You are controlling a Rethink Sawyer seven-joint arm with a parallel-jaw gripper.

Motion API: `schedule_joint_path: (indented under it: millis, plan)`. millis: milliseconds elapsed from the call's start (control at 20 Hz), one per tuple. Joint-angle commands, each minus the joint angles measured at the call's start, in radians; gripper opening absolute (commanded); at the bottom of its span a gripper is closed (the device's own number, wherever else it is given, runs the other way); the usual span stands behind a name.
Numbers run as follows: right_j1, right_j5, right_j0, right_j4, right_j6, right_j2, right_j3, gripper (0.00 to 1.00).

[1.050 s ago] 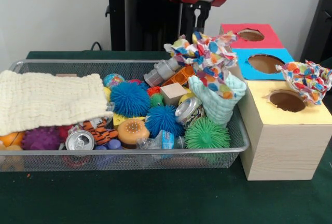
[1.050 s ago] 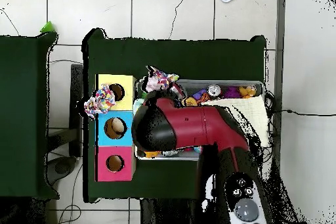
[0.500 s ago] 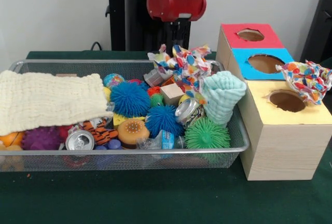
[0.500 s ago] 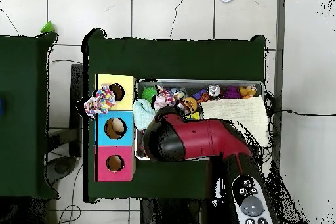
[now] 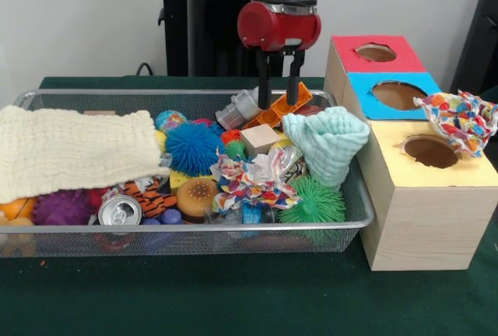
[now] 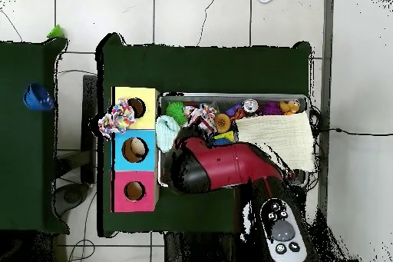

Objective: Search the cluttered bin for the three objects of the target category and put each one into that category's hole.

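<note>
The red and black arm hung over the back of the wire bin (image 5: 354, 196), its gripper (image 5: 278, 91) pointing down at a tilt with the jaws spread and nothing between them. The fingertips stood just above the orange block (image 5: 274, 110) and the clear plastic bottle (image 5: 241, 107) at the far side of the clutter.

A colourful spotted cloth (image 5: 253, 179) lay crumpled in the bin, near the front, draped over the toys between the orange dome toy (image 5: 194, 194) and the green spiky ball (image 5: 313, 202). It was well apart from the jaws. A second cloth of the same pattern (image 5: 461, 120) sat on top of the wooden box (image 5: 424, 219), partly on the yellow section, right beside the yellow hole (image 5: 430, 151) but not in it. The blue hole (image 5: 398, 95) and the red hole (image 5: 376, 53) lay further back along the same box.

A pale mint towel (image 5: 328, 143) stood bunched against the bin's end nearest the box. A cream knitted cloth (image 5: 74, 149) covered the other end. Between them lay a blue spiky ball (image 5: 194, 148), and along the cream cloth's front edge lay a silver can (image 5: 120, 211), a tiger-striped toy (image 5: 148, 195) and a purple spiky ball (image 5: 61, 208).

From overhead, the arm (image 6: 222, 167) covered much of the bin, all on a dark green surface (image 5: 233, 297).
</note>
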Motion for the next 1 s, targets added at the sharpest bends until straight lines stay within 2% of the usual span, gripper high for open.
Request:
schedule_joint_path:
  millis: [50,400,750,1000]
  plan:
    - [0.038,-0.044,0.024,-0.03,0.169,0.005,0.09,1.0]
    - [-0.031,0.012,0.009,0.053,0.193,0.047,0.163,1.0]
    - [-0.15,0.123,0.002,0.173,0.175,0.098,0.242,1.0]
    - [-0.196,0.184,0.003,0.259,0.164,0.121,0.284,1.0]
